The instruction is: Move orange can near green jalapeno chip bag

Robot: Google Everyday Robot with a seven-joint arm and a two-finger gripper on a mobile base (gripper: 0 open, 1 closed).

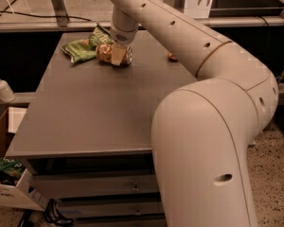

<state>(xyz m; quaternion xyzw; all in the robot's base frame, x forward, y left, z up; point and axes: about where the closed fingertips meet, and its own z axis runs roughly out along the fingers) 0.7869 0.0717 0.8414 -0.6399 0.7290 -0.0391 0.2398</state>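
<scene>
The orange can [104, 54] lies on its side near the back edge of the grey table [85, 112], low at the table top. My gripper [116, 56] reaches down from above and is opening around the can, one pale finger [117, 55] across its front. The green jalapeno chip bag [83, 49] lies wrinkled just left of and behind the can, close to it or touching it. My arm hides part of the bag's right end.
A small orange fruit [172, 56] peeks out beside my arm at the table's far right. My large white arm [203, 126] covers the table's right side. A soap bottle [1, 86] and a cardboard box [2, 141] are to the left; drawers [99, 188] sit under the table.
</scene>
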